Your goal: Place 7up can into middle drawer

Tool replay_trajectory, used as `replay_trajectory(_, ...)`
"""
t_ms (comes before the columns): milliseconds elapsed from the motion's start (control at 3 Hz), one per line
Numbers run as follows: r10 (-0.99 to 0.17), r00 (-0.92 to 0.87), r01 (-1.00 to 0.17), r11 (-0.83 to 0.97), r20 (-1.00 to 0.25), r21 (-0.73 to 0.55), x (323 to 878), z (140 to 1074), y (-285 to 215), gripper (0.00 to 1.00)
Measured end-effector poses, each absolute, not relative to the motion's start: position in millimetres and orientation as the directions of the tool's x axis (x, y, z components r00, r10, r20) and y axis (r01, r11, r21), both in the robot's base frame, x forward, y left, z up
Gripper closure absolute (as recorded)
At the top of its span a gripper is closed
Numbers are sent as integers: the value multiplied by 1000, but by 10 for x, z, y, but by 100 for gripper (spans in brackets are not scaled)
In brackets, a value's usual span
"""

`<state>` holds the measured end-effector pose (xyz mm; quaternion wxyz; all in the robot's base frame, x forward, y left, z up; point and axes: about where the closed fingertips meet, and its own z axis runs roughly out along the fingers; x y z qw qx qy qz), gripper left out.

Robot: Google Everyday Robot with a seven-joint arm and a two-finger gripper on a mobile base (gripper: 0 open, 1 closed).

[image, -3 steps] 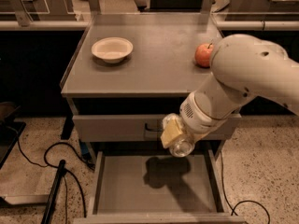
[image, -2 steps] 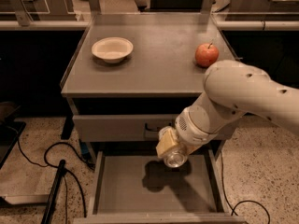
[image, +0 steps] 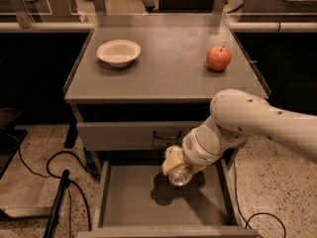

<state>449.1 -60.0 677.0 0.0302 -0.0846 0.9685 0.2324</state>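
My gripper (image: 177,167) hangs over the open middle drawer (image: 133,202), near the middle of its back part, just below the closed drawer front. It is shut on the 7up can (image: 179,176), a small silvery can held between the pale fingers a little above the drawer floor. The can's shadow lies on the grey floor under it. My white arm comes in from the right and hides the drawer's right rear corner.
A white bowl (image: 118,52) sits at the left of the cabinet top and a red apple (image: 218,58) at the right. The upper drawer front with a dark handle (image: 166,136) is closed. Black cables (image: 44,167) lie on the floor to the left.
My arm has swung down and left, uncovering the apple. The gripper with the can has moved lower over the open drawer.
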Motion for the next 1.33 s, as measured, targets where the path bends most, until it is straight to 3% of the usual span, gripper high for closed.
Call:
replay_trajectory(1000,15,-1000,2,874,-23,485,4600,5777,-826,100)
replay_trajectory(1333,15,-1000,2,874,-23,485,4599,5777,-826,100)
